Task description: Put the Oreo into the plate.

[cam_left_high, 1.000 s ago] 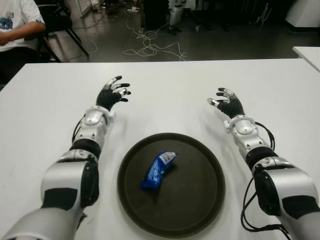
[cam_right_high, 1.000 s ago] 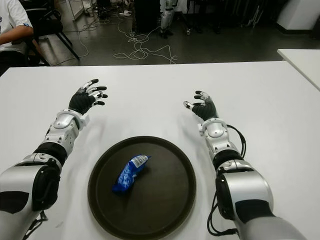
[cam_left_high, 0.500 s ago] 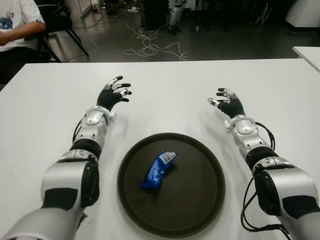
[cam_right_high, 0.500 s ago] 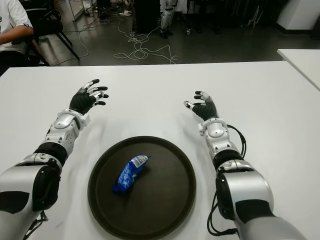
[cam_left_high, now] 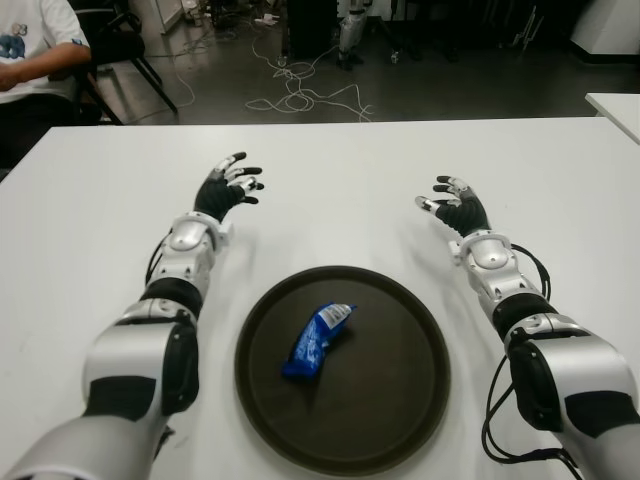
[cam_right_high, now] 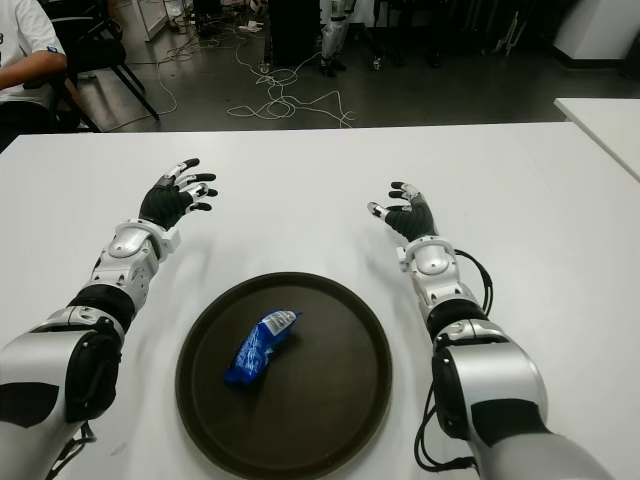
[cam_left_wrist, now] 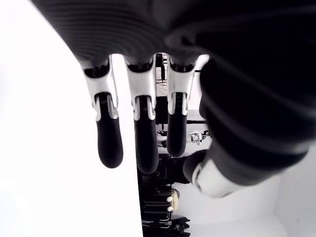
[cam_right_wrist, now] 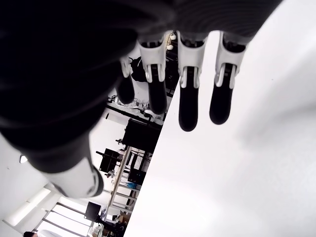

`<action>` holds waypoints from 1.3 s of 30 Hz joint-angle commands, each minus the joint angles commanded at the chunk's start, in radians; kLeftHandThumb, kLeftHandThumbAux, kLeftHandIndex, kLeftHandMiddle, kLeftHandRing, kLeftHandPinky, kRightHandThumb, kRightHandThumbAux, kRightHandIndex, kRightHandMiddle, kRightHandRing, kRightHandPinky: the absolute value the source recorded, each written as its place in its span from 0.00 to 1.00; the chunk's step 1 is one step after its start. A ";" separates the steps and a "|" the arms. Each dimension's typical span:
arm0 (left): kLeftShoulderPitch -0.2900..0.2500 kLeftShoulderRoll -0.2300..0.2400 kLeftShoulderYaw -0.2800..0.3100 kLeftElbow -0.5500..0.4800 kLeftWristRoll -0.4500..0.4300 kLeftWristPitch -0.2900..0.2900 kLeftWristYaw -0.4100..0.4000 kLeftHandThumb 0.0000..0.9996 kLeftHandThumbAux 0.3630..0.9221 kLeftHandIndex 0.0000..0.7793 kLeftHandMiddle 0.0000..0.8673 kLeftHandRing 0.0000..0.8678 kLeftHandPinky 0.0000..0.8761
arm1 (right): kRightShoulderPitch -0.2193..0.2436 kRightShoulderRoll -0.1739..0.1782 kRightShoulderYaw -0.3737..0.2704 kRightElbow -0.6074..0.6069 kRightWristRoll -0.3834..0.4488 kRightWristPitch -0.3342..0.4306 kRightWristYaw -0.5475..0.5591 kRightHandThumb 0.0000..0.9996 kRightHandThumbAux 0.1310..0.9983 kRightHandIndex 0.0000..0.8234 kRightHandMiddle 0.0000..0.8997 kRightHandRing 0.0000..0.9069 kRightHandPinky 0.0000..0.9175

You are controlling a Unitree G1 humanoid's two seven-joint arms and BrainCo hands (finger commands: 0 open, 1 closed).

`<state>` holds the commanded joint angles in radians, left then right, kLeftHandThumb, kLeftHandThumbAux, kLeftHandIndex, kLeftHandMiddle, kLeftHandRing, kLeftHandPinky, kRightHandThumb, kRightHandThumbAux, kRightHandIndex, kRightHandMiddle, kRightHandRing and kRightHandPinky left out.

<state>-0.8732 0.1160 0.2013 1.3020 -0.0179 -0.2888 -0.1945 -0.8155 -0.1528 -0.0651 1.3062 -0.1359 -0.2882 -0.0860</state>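
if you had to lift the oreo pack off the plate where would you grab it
Probably across the narrow middle of the Oreo pack, coming straight down from above. It lies flat on the dark plate, long axis slanted, so fingers should close across its short width. Both the left hand and the right hand are open and empty beyond the plate.

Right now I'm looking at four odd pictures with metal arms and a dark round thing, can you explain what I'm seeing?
This is a humanoid robot seen through its own cameras. Two pictures come from its head, looking down at a white table. The other two come from cameras on its wrists, so they show dark fingers from very close. The left robot hand and the right robot hand both show over the table beyond the plate, fingers spread, holding nothing. Between the arms lies a dark round plate, and a blue Oreo packet already lies in it. A person sits at the far left corner.
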 joint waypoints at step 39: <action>0.006 -0.002 -0.032 0.001 0.023 -0.043 0.029 0.22 0.85 0.53 0.54 0.57 0.62 | -0.007 -0.002 0.064 -0.021 -0.070 -0.018 -0.098 0.70 0.67 0.51 0.74 0.76 0.77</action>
<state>-0.8672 0.1141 0.1698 1.3025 0.0047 -0.3321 -0.1656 -0.8220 -0.1550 -0.0008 1.2848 -0.2054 -0.3065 -0.1839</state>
